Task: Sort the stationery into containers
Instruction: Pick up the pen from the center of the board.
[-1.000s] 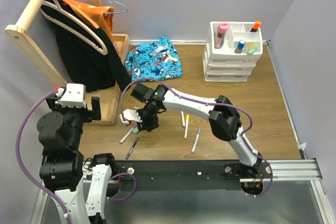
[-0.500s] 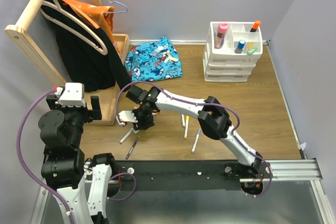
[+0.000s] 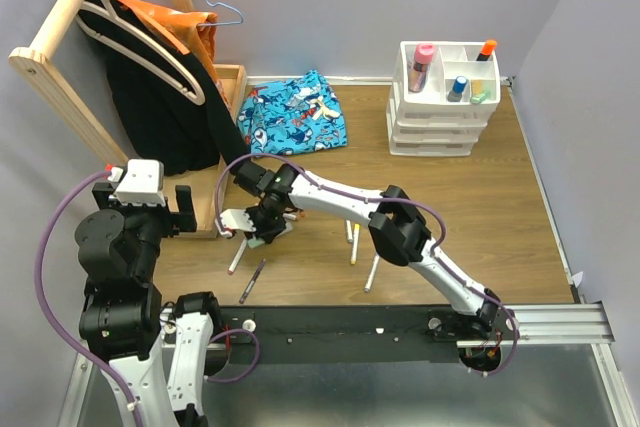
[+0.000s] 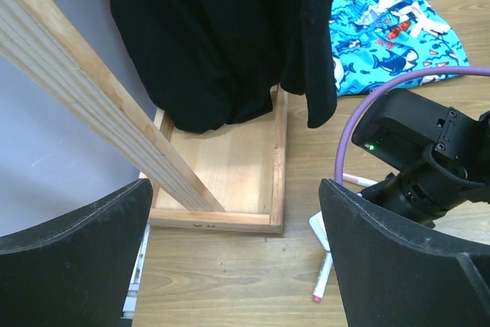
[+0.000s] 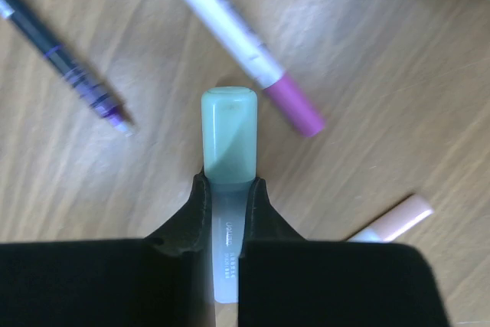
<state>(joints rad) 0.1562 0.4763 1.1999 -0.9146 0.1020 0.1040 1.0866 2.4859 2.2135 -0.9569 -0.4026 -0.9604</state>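
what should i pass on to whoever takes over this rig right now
Left gripper: open, empty, held up by the wooden tray.
Right gripper: shut on the green-capped highlighter, low over the table.
Done: pink glitter tube and orange-capped marker already stand in the organiser.
Left: carry this highlighter there, then the loose pens lying on the table.
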